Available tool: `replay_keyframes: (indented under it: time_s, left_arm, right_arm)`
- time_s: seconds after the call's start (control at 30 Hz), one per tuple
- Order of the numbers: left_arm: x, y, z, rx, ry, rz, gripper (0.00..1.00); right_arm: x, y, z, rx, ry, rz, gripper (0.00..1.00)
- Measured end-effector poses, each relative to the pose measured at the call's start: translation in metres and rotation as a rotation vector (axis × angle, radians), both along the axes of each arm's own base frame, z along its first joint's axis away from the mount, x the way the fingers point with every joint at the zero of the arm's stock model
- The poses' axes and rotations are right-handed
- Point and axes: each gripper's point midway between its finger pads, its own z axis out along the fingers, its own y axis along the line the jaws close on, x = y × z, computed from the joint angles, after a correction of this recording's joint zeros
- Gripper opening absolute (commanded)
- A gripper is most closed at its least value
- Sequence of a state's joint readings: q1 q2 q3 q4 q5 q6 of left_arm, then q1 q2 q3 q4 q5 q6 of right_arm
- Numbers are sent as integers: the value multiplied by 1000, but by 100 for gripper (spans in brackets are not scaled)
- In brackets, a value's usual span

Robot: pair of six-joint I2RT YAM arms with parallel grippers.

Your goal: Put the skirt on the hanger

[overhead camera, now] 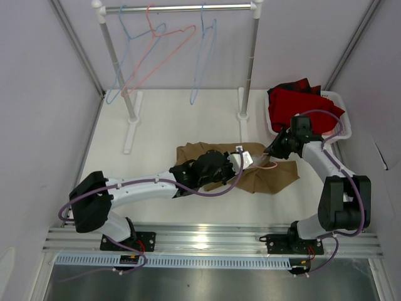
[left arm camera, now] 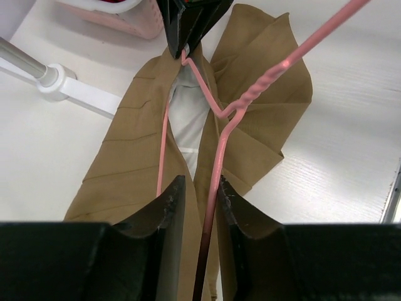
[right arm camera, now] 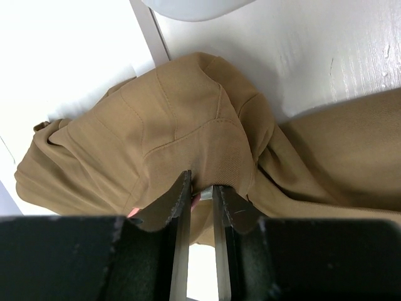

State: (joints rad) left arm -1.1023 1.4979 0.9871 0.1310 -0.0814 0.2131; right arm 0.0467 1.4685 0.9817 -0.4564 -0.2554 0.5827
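The tan-brown skirt [overhead camera: 266, 177] lies crumpled mid-table, its pale lining [left arm camera: 186, 116] showing in the left wrist view. A salmon-pink wire hanger [left arm camera: 263, 84] lies over the skirt [left arm camera: 128, 166], its wires running into the waist opening. My left gripper [left arm camera: 200, 183] stands open around one hanger wire, which rests against the right finger [left arm camera: 233, 200] with a gap to the other. It sits over the skirt's middle. My right gripper [right arm camera: 202, 183] is shut on a fold of the skirt [right arm camera: 188, 113], at the far end of the garment [overhead camera: 270, 152].
A white rail [overhead camera: 182, 9] at the back carries light blue hangers [overhead camera: 203, 56] and another pink hanger [overhead camera: 160, 53]. Its feet [overhead camera: 243, 116] stand just behind the skirt. A white basket [overhead camera: 343, 124] of red cloth [overhead camera: 301, 103] sits at the right.
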Motion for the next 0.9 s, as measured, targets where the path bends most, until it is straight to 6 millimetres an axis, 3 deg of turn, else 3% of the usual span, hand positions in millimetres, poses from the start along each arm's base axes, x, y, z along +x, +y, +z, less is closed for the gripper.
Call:
replay_keyframes:
  time_s: [0.33,0.9]
  left_arm:
    - [4,-1,0,39,-33,-4,49]
    - [10,0,-7,118,-95,-17,56]
  right_arm:
    - [2,2,-4,3,18,15,0]
    - [16,6,-13,-4,110,68,0]
